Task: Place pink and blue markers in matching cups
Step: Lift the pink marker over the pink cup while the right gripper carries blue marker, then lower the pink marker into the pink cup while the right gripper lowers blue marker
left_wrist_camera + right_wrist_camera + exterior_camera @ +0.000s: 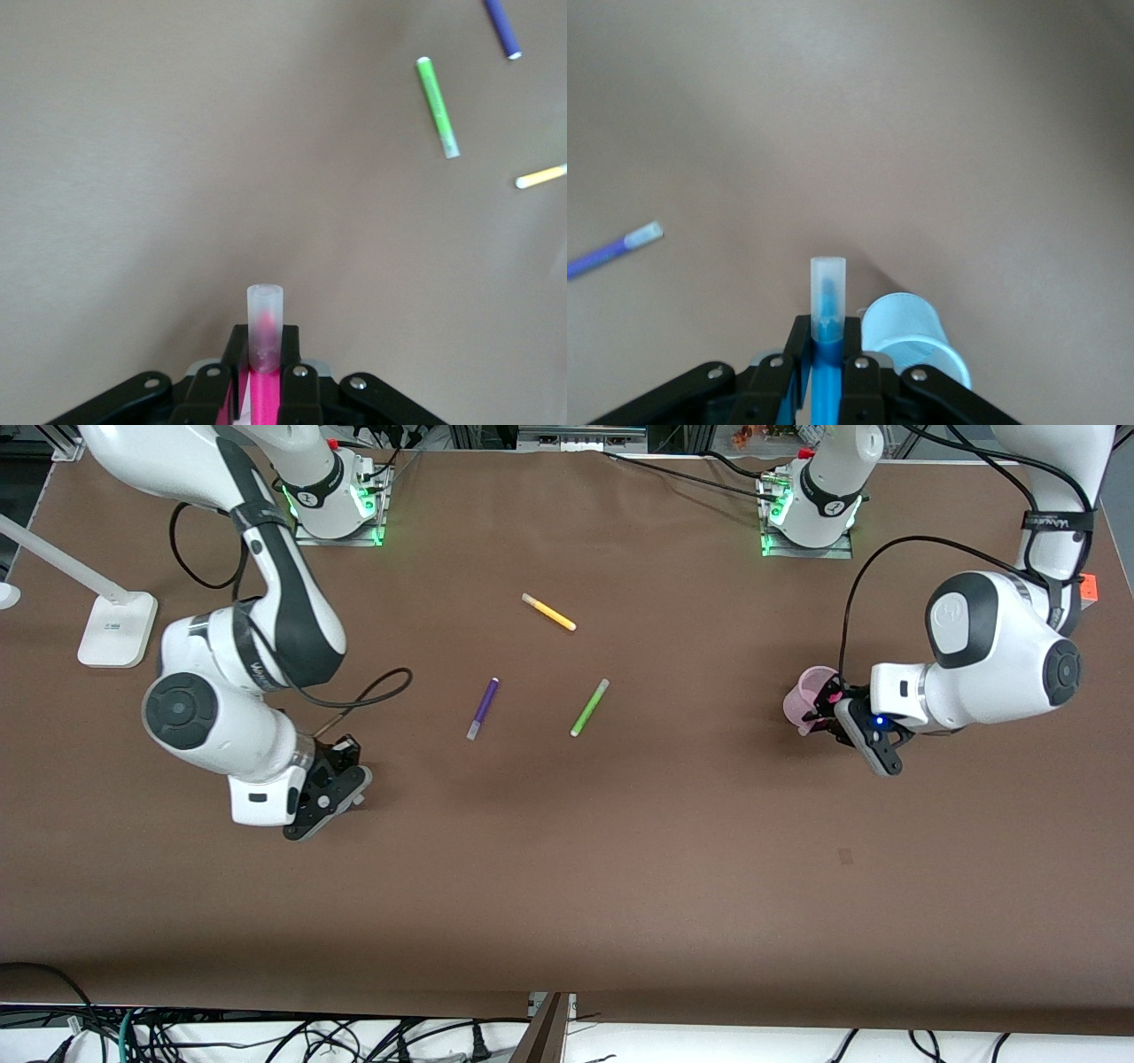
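Note:
My left gripper [828, 708] is shut on the pink marker [264, 390], whose pale end [265, 323] sticks out past the fingertips. In the left wrist view the left gripper [264, 343] is over bare table. It hovers right beside the pale pink cup [811, 693], which stands upright at the left arm's end of the table. My right gripper [344, 755] is shut on the blue marker [827, 385], pale end forward. In the right wrist view the right gripper [827, 335] is close beside the pale blue cup [914, 341]. That cup is hidden in the front view.
A purple pen [483, 708], a lime-green pen [589, 707] and a yellow pen [548, 612] lie loose mid-table. A white lamp base [117, 630] stands near the right arm's end. Cables trail by both arms.

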{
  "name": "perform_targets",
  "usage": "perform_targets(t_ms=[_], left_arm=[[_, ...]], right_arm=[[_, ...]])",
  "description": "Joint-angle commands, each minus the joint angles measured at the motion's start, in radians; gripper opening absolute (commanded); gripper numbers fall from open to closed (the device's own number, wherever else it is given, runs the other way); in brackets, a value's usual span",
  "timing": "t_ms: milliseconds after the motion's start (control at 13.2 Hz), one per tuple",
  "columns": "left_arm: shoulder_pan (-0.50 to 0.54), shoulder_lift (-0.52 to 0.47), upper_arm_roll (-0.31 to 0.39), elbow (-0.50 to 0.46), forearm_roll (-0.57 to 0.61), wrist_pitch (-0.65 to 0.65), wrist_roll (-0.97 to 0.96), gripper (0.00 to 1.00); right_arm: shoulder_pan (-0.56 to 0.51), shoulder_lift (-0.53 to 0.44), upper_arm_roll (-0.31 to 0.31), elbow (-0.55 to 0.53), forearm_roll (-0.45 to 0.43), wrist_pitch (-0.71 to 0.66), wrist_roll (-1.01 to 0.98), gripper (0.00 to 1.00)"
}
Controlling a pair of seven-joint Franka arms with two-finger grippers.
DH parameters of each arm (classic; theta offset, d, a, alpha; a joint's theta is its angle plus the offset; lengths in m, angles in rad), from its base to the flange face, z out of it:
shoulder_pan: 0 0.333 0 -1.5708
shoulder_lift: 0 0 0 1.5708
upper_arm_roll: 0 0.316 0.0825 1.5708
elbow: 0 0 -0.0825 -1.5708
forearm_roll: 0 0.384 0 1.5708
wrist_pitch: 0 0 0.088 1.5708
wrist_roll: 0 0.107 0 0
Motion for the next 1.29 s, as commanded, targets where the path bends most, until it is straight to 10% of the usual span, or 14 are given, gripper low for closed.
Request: perform_targets(t_ms=[0,684,760,836,1216], left_arm=[[0.068,-0.057,-0.013,-0.102,-0.105,0.019,0.168,0.0],[0.162,-0.023,-0.011,-0.162,-0.31,0.009,0.473,0.04],[0.165,-0.023,-0.011,-0.162,-0.31,0.008,0.479,0.35],[0.165,-0.023,-0.011,-0.16,-0.31,0.008,0.479,0.93],[0.172,-0.035,-0.011,-0.115,-0.302,-0.018,0.464,1.0]], right_arm=[[-0.01,-0.038,-0.006,-0.031,0.042,-0.022,-0.139,0.0],[-0.217,-0.001,-0.006,-0.074,0.452,-0.039,-0.843,0.0],[-0.236,0.014,-0.006,-0.075,0.52,-0.045,-0.944,0.0],[-0.259,0.028,-0.006,-0.075,0.586,-0.077,-1.031,0.0],[-0.305,0.056,-0.006,-0.072,0.755,-0.163,-1.23,0.0]])
